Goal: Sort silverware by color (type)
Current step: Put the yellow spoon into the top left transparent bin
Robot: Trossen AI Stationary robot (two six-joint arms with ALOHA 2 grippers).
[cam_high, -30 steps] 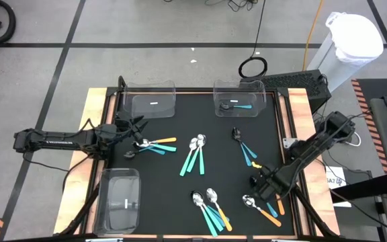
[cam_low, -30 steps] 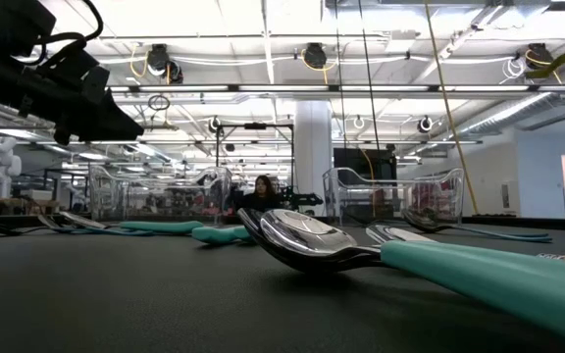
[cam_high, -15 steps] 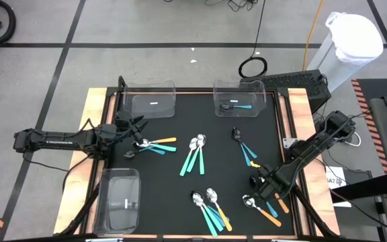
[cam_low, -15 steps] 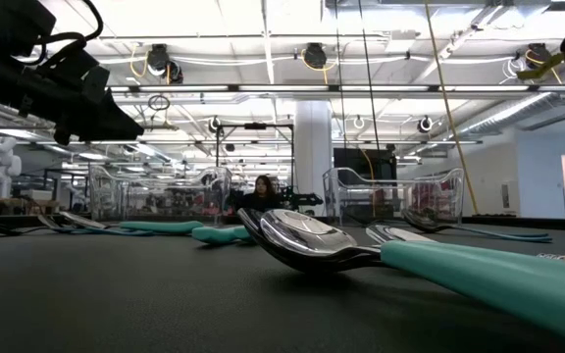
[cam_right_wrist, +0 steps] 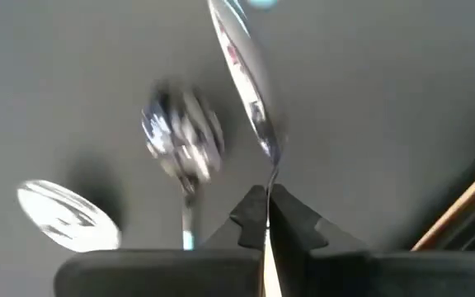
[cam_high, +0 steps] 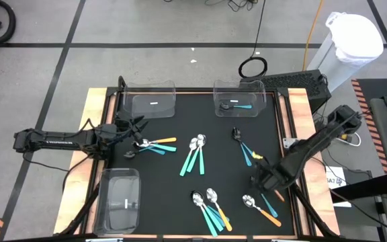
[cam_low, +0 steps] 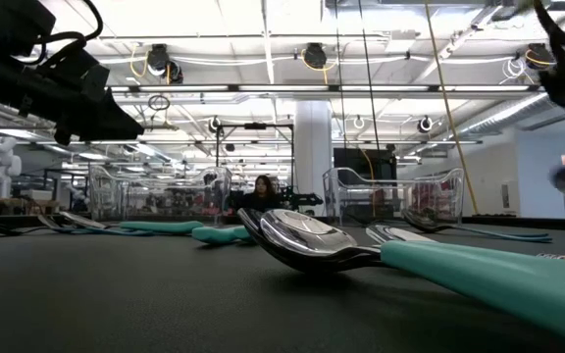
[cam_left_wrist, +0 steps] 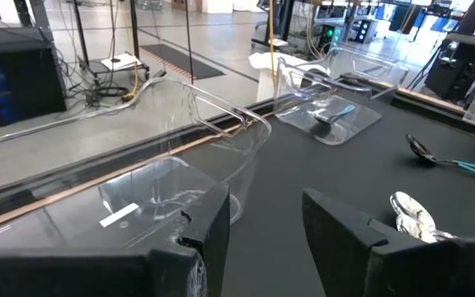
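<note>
Small spoons with metal bowls and teal, light blue or orange handles lie in groups on the black mat: one group at the left (cam_high: 154, 144), one in the middle (cam_high: 195, 157), one near the front edge (cam_high: 210, 208), and others at the right (cam_high: 262, 210). One teal spoon (cam_high: 237, 105) lies in the far right clear bin. My right gripper (cam_high: 259, 176) is shut on one spoon (cam_right_wrist: 246, 74) above the right part of the mat. My left gripper (cam_left_wrist: 262, 239) is open and empty above the mat beside the left group, and also shows in the high view (cam_high: 132, 129). My right gripper pinches the spoon's thin neck (cam_right_wrist: 270, 169), just behind the bowl, between its two fingertips. The bowl sticks out ahead of the fingers. The spoon is lifted clear of the mat. The handle shows past the gripper and is orange.
Two empty clear bins stand at the far left (cam_high: 150, 101) and near left (cam_high: 119, 202). Two spoon bowls (cam_right_wrist: 184, 140) lie on the mat under my right gripper. The table's wooden edge (cam_high: 301, 101) runs along the right.
My right gripper has risen with the spoon and gone a little toward the table's far edge. The spoon is now clear of the mat. My left arm has kept still.
</note>
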